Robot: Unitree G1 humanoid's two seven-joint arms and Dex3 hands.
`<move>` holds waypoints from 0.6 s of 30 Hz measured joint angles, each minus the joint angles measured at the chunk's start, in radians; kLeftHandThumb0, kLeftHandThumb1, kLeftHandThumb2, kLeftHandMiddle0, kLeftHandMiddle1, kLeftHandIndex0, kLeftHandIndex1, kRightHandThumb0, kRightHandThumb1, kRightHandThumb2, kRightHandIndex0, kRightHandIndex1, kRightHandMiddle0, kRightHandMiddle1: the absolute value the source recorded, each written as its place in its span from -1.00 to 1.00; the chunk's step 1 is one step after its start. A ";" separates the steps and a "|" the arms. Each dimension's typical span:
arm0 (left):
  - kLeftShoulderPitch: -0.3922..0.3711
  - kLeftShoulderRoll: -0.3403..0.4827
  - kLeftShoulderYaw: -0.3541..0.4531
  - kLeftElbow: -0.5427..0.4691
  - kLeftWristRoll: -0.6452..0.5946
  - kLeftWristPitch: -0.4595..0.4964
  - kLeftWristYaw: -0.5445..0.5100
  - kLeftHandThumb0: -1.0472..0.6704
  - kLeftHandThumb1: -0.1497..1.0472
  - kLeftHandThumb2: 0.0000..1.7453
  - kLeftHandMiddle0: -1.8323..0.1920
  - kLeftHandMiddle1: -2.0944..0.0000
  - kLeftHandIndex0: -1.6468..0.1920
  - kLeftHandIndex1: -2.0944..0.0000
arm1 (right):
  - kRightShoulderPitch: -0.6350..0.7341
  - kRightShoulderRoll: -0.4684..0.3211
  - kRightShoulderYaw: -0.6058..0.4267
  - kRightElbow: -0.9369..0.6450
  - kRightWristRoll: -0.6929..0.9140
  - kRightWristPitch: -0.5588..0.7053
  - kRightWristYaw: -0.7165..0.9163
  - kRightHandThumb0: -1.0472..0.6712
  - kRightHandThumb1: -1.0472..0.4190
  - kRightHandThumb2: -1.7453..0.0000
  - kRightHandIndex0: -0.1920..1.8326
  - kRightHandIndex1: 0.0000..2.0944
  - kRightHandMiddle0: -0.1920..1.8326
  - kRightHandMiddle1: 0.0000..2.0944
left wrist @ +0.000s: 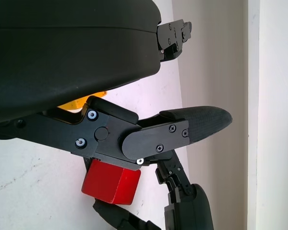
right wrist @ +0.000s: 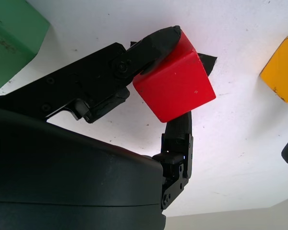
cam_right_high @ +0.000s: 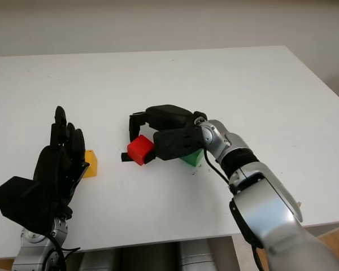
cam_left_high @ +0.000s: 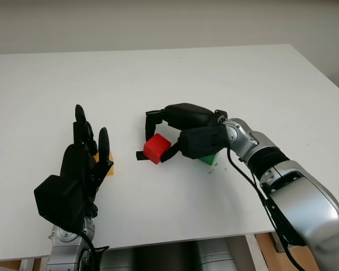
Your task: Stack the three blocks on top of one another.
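The red block [cam_left_high: 156, 148] sits pinched in the right hand [cam_left_high: 164, 141], near the middle of the white worktop [cam_left_high: 175, 79]. Black fingers [right wrist: 153, 45] press on opposite sides of it, one across its upper edge and another [right wrist: 178, 132] from below, so the hand is clamped on the block. The block is clear of the worktop.

Just behind the right hand's palm, on the side toward the robot's right, is the green block [cam_right_high: 192, 157], lying on the worktop and partly hidden by the hand. It is close to the red block but the two are not stacked.

The yellow block [cam_right_high: 90, 163] lies on the worktop well to the left of the red one, tucked just beside the left hand [cam_right_high: 59, 155]. That hand is raised at the near left of the worktop, open, holding nothing, with its fingers pointing away from the robot and the yellow block peeking out beside them.
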 measured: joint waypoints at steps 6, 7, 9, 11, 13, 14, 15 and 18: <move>0.002 -0.002 -0.001 0.000 0.000 -0.003 0.001 -0.59 1.00 -0.28 1.00 0.98 1.00 0.98 | 0.000 0.006 0.000 0.000 0.000 0.003 -0.016 -0.29 -0.86 0.94 -0.60 -0.95 -0.42 0.37; 0.002 -0.004 -0.001 0.000 0.000 -0.003 0.003 -0.59 1.00 -0.28 1.00 0.98 1.00 0.98 | 0.000 0.007 0.000 0.000 0.000 0.003 -0.022 -0.29 -0.86 0.94 -0.60 -0.95 -0.42 0.36; 0.001 -0.006 -0.001 0.000 0.000 -0.003 0.005 -0.58 1.00 -0.27 1.00 0.98 1.00 0.98 | 0.000 0.010 0.000 0.000 0.000 0.005 -0.034 -0.29 -0.87 0.93 -0.61 -0.95 -0.43 0.34; 0.002 -0.007 -0.002 0.000 0.003 -0.003 0.007 -0.58 1.00 -0.26 1.00 0.98 1.00 0.98 | 0.000 0.011 0.000 0.000 0.000 0.006 -0.041 -0.29 -0.87 0.94 -0.61 -0.95 -0.45 0.33; 0.002 -0.006 -0.002 0.000 0.004 -0.003 0.008 -0.59 1.00 -0.26 1.00 0.99 1.00 0.98 | 0.000 0.012 0.000 0.001 0.000 0.007 -0.046 -0.29 -0.87 0.94 -0.61 -0.95 -0.46 0.32; 0.002 -0.006 -0.002 0.000 0.006 -0.003 0.008 -0.60 1.00 -0.26 1.00 0.99 1.00 0.98 | 0.000 0.012 0.000 0.001 0.000 0.008 -0.047 -0.29 -0.87 0.94 -0.61 -0.95 -0.47 0.31; 0.002 -0.006 -0.002 -0.001 0.008 -0.003 0.008 -0.60 1.00 -0.27 1.00 0.99 1.00 0.98 | 0.000 0.013 0.000 0.001 0.000 0.008 -0.047 -0.31 -0.86 0.94 -0.63 -0.96 -0.54 0.27; 0.002 -0.007 -0.003 -0.003 0.010 0.001 0.009 -0.61 1.00 -0.28 1.00 0.98 1.00 0.98 | 0.000 0.013 0.003 0.001 -0.003 0.009 -0.047 -0.39 -0.85 0.94 -0.70 -0.98 -0.70 0.03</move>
